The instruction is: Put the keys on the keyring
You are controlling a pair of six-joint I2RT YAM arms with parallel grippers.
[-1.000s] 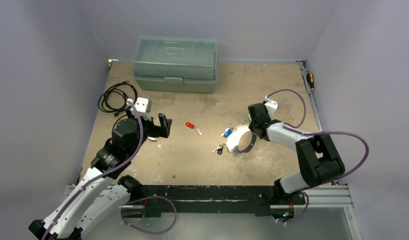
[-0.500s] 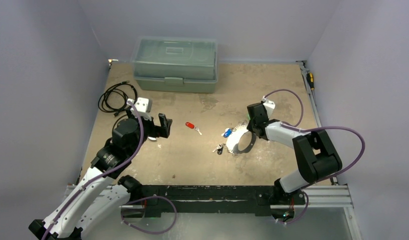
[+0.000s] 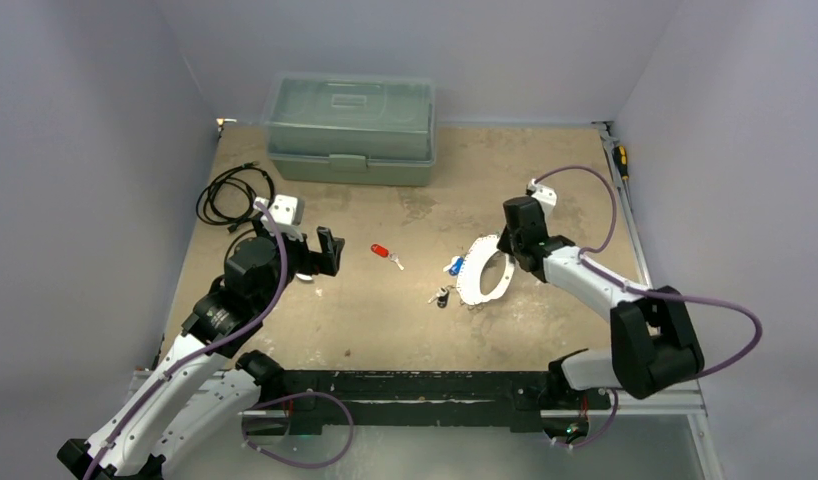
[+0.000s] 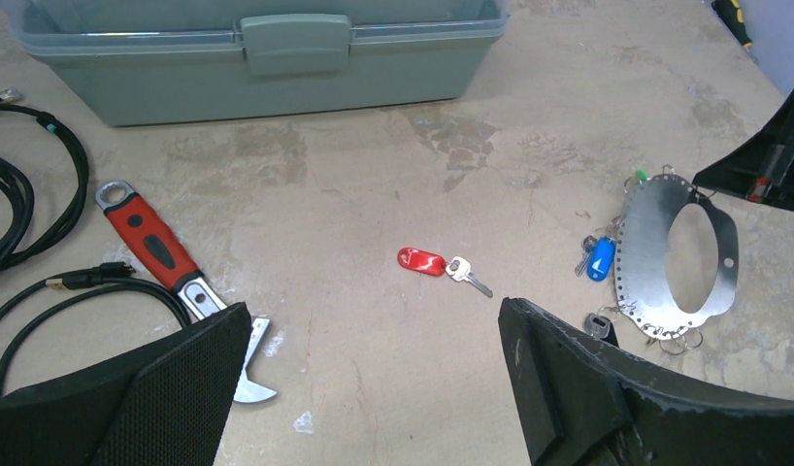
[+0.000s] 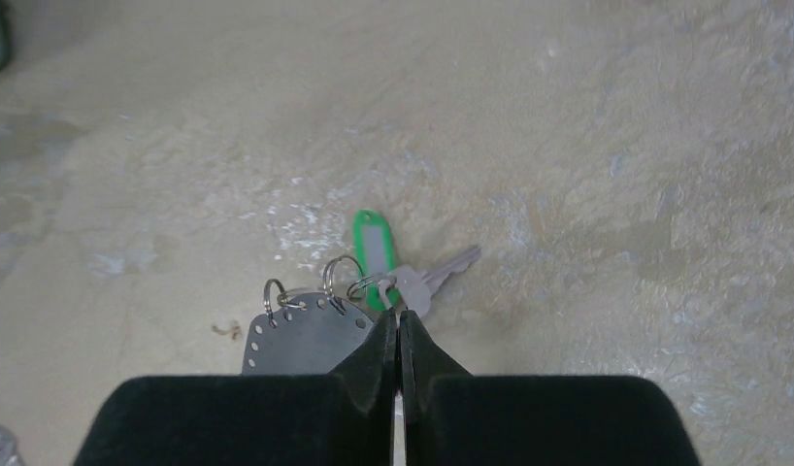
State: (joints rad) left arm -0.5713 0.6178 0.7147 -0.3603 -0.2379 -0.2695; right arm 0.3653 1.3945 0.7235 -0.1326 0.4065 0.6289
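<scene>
1. Right tool [image 5: 398, 335] has clenched onto the keyring [image 4: 645, 243] rim since a second ago; the keyring has shifted and sits at 3 o'clock of centre.
2. Left tool [image 4: 374, 320] gapes empty at 9 o'clock; the bare tabletop [image 3: 385, 320] between them holds a red key [image 4: 420, 261].

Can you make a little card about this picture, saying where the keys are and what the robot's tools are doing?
keyring: right part of the table, small rings through its rim
right tool: shut, tips at the keyring's rim
left tool: open, empty
red key: alone mid-table, off the keyring
blue key: beside the keyring
green key: by the right tool's tips
wrench: red-handled, beside black cables
box: lid closed, far edge
</scene>
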